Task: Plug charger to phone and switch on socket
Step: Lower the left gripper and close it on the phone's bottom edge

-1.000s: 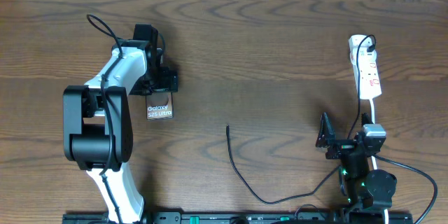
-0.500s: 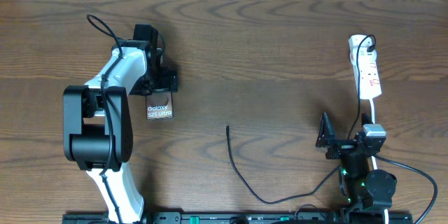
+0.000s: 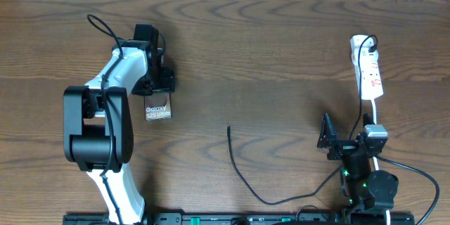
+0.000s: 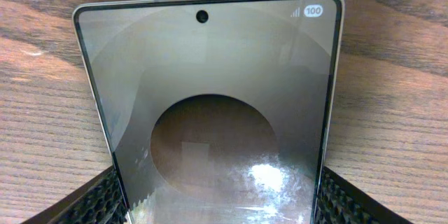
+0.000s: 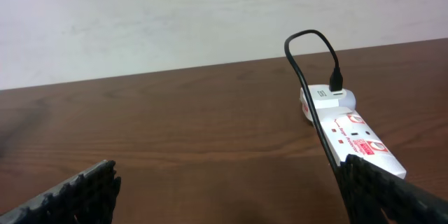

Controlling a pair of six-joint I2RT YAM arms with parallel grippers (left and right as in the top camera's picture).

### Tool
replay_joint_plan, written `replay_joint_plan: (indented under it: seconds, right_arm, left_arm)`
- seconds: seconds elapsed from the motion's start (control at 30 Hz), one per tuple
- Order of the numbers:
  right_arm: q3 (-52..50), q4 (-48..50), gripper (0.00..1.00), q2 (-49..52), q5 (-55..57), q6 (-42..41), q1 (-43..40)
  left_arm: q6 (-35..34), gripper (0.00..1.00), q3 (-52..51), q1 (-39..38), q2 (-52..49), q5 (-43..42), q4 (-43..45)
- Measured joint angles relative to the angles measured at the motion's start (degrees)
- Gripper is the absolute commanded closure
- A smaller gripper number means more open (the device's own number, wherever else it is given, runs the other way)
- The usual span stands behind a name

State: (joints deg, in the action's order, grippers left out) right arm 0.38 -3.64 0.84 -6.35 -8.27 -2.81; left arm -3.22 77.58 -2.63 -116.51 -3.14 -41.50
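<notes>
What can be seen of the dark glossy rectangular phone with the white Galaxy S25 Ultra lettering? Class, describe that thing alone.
The dark glossy rectangular phone lies screen up on the brown wooden table. It has a thin, pale, metal-looking frame, rounded corners, a punch-hole camera at top centre and a small white badge beside signal bars. The glass shows round brownish shapes and reflects light. The black ridged fingers of the left gripper flank its long edges; whether they press it cannot be told.
</notes>
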Motion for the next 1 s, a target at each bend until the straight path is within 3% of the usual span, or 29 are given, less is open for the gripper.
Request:
replay_joint_plan:
  seconds: [0.83, 0.9, 1.0]
  right_arm:
    - [0.0, 0.0, 0.01, 0.0, 0.0, 0.0, 0.0]
    - [0.0, 0.0, 0.01, 0.0, 0.0, 0.0, 0.0]
    - [0.0, 0.0, 0.01, 0.0, 0.0, 0.0, 0.0]
  left_arm:
    - [0.0, 0.33, 0.0, 0.0, 0.0, 0.0, 0.0]
    - [0.0, 0.39, 0.0, 0.0, 0.0, 0.0, 0.0]
    - [0.0, 0.4, 0.0, 0.0, 0.0, 0.0, 0.0]
